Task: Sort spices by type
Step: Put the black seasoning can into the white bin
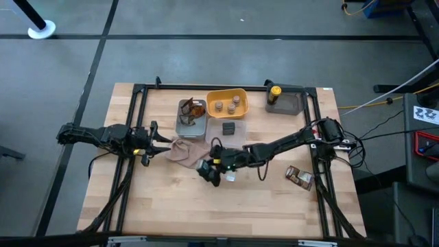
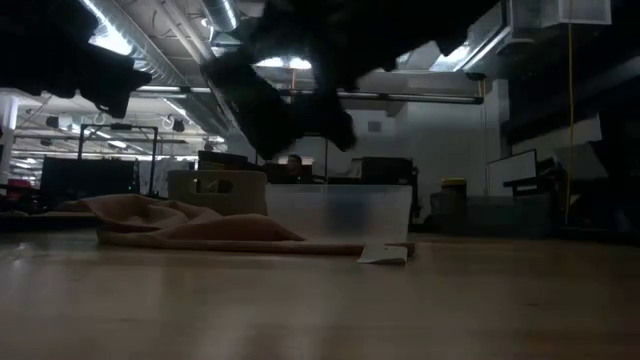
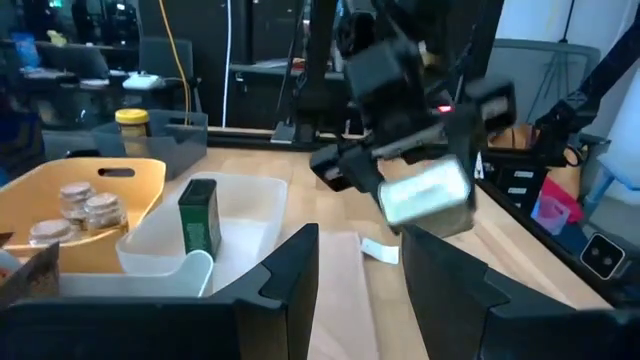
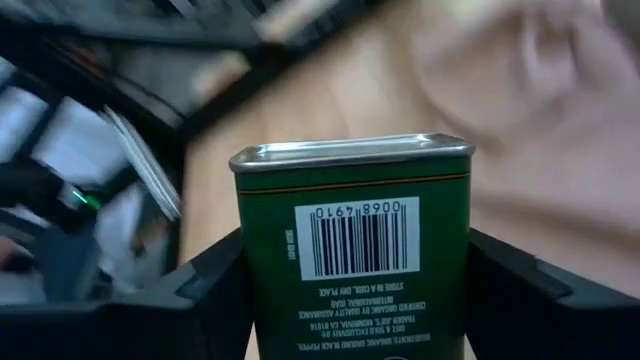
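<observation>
While held: green tin (image 4: pixel 352 240) hangs near the clear tray (image 1: pixel 232 130), above the table.
Right gripper (image 1: pixel 214 169): fingers clamped on the tin's flat sides.
Left gripper (image 1: pixel 163 142): parted, empty, beside the tray.
Handling: likely rigid, light, slick metal; side grip suits it.

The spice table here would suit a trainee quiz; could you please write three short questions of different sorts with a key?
1. True or false: the right gripper holds a green tin.
2. Which tray holds the round tan jars? A) grey B) yellow C) clear
3. Fill in: the yellow-capped bottle stands in the ___ tray at the table's far right corner.

Key: 1 true; 2 B, the yellow tray; 3 grey. The left gripper waits open beside the beige cloth.
</observation>
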`<act>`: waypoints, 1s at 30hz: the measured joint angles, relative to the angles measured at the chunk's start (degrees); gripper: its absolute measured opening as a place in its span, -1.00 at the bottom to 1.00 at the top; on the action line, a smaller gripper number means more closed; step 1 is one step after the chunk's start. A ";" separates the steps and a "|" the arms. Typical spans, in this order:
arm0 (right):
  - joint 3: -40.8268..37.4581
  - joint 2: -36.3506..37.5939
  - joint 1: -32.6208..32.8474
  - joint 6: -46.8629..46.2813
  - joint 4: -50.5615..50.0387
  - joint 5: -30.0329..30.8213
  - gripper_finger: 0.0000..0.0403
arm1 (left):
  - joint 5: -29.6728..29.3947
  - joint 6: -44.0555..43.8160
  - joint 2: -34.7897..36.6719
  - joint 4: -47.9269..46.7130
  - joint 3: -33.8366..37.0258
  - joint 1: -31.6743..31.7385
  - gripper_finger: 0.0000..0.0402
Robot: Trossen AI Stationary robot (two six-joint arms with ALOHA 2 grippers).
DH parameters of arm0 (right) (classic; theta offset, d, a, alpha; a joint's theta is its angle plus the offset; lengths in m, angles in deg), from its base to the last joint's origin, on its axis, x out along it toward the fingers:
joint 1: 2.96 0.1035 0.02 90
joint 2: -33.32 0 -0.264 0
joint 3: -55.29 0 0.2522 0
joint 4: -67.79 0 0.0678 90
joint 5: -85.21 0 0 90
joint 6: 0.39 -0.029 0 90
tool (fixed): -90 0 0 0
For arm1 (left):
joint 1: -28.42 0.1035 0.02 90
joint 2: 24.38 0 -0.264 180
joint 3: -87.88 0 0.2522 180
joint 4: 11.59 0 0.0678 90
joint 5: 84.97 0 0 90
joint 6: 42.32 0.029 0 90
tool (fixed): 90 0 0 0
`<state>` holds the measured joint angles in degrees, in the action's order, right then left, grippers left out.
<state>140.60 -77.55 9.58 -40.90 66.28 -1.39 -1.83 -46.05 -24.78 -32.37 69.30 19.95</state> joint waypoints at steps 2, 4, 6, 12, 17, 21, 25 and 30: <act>0.00 0.00 -0.64 1.53 5.35 0.01 0.34 | -0.03 1.33 0.00 0.34 -0.06 0.00 -0.35; 0.02 0.01 -1.40 3.14 10.35 0.01 0.34 | -0.04 2.31 0.00 0.60 -0.10 -0.01 -0.35; 0.02 0.02 -2.28 3.67 14.68 0.09 0.34 | -0.04 2.49 0.00 0.67 -0.11 0.00 -0.35; 0.03 0.04 -5.68 5.21 24.30 0.64 0.34 | -0.02 4.26 -0.02 4.54 -0.15 -0.01 -0.35; 0.07 0.04 -8.54 5.22 27.61 -0.46 0.35 | 0.03 7.49 -0.02 10.16 -0.22 -0.01 -0.35; 0.07 0.04 -10.59 5.22 29.89 -0.34 0.36 | 0.03 10.39 -0.17 14.33 -0.24 0.00 -0.34; 0.07 0.07 -12.50 4.97 33.72 0.05 0.36 | -1.43 13.98 -1.06 17.83 -0.26 -0.01 -0.22; 0.11 0.11 -14.29 4.95 37.99 0.08 0.36 | -6.03 18.78 -4.53 22.91 -0.28 0.01 0.04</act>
<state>140.70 -77.44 -4.71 -35.94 104.27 -1.31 -7.86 -27.27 -29.31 -9.46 69.01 19.96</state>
